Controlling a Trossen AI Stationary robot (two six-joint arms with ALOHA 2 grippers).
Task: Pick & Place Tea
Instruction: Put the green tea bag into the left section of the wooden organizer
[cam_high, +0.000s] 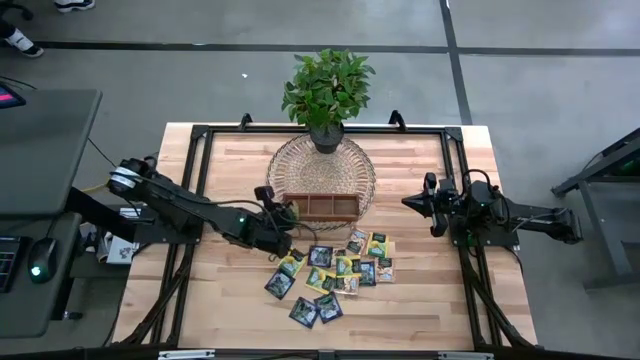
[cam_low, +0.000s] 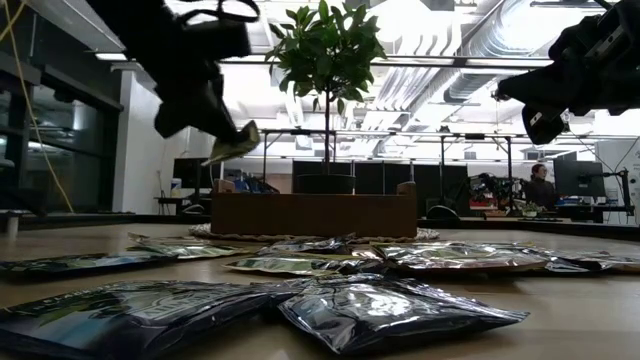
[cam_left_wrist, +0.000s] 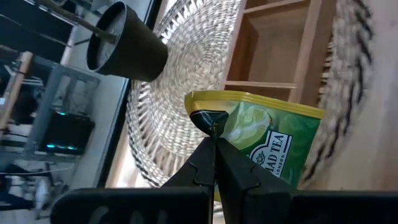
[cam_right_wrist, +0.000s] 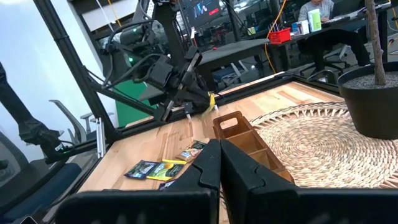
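Observation:
A yellow-green tea sachet (cam_left_wrist: 267, 140) is lifted off the table, with my left gripper (cam_left_wrist: 214, 134) shut on it. In the high view that gripper (cam_high: 284, 217) stands by the left end of the brown wooden tray (cam_high: 322, 207), which rests on a round woven mat (cam_high: 320, 170). In the low view the sachet (cam_low: 232, 143) hangs above the tray's height. Several more tea sachets (cam_high: 335, 272) lie flat on the table nearer than the tray. My right gripper (cam_high: 412, 203) waits shut at the table's right, off the surface. My left gripper pinches one corner of the sachet (cam_left_wrist: 208, 118) between its two fingertips; that corner is creased and dark. The fingers slant downward from the table's left. The sachet is lifted clear and juts out tilted beyond the fingertips, its printed face showing, near the tray's left compartment (cam_left_wrist: 277, 50).
A potted plant (cam_high: 327, 90) stands on the mat's far part, its black pot (cam_left_wrist: 124, 43) close behind the tray. A black metal frame (cam_high: 200, 150) runs along the table's edges. Bare wood lies left of the sachet pile (cam_high: 230, 290).

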